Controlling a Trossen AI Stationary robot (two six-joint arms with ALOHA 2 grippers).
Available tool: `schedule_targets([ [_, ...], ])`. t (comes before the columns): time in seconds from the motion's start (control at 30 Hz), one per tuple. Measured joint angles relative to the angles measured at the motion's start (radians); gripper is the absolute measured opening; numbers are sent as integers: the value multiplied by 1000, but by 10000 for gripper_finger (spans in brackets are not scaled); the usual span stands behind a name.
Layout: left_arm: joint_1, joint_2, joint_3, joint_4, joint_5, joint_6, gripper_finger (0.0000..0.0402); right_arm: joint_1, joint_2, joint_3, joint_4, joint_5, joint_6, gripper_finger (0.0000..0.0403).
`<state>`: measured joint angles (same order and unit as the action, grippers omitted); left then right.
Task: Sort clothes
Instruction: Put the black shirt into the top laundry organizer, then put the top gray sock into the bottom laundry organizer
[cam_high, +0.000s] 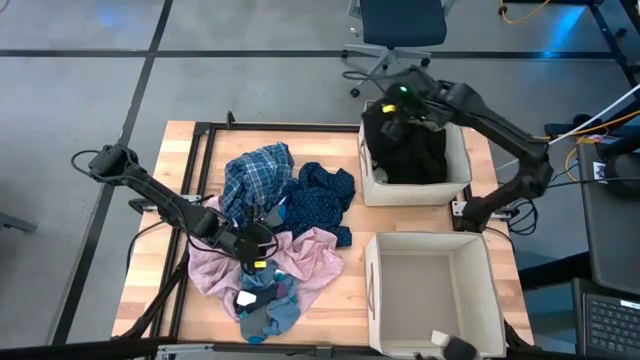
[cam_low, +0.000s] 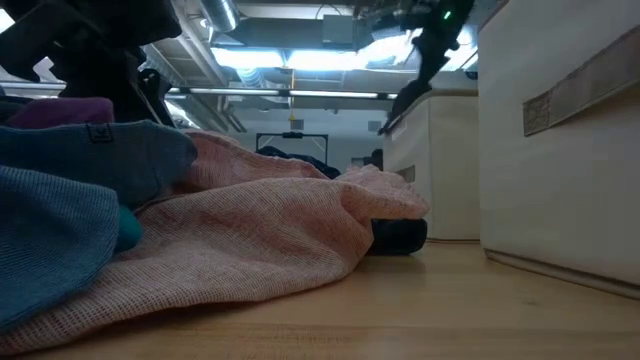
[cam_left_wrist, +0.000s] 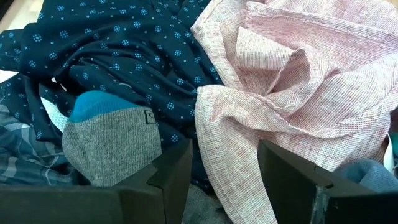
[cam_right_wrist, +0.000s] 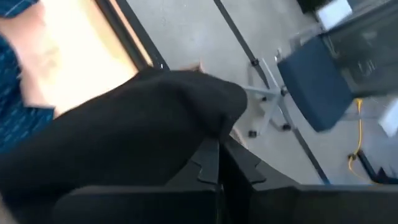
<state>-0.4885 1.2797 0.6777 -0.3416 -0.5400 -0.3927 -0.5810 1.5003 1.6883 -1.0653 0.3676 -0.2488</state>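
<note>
Sorting is under way: the right gripper (cam_high: 392, 112) hangs over the far bin (cam_high: 458, 150), its jaws closed together on a fold of the black garment (cam_high: 405, 150), most of which already lies slumped inside that bin. The near bin (cam_high: 480, 250) looks empty. The rest of the clothes sit heaped on the desk (cam_high: 150, 200): the plaid shirt (cam_high: 255, 172), the dotted shirt (cam_high: 322, 198), the pink cloth (cam_high: 310, 255) and grey-teal socks (cam_high: 265, 305), all touching or overlapping. The left gripper (cam_high: 252, 245) hovers low over this heap, its jaws partly open and holding nothing, straddling a ridge of the pink cloth just beside a sock.

All of it is light, limp fabric that will drape and drag neighbours along. I would pinch a raised fold or bunched ridge rather than a flat patch, and lift high so the piece peels clear of the pile.
</note>
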Motion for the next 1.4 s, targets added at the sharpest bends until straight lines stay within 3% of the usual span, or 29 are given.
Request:
schedule_targets([
  [0.27,0,0,0,0,0,6,172,52,-164,11,-303,39,227,14],
  [0.4,0,0,0,2,-1,19,172,50,-226,-65,-320,36,341,14],
  [0.5,0,0,0,3,-3,27,172,43,-253,-139,-313,116,410,29],
  [0.63,0,0,0,3,-3,27,172,35,-258,-224,-299,136,458,77],
  [0.77,0,0,0,3,-4,27,172,36,-256,-290,-269,111,458,152],
  [1.0,0,-3,0,7,-4,48,172,41,-256,-232,-311,109,463,261],
  [1.2,0,-42,32,11,-5,113,172,173,-310,-129,-235,-5,480,287],
  [1.4,13,-143,40,5,-22,160,172,406,-342,-193,44,-68,425,289],
])
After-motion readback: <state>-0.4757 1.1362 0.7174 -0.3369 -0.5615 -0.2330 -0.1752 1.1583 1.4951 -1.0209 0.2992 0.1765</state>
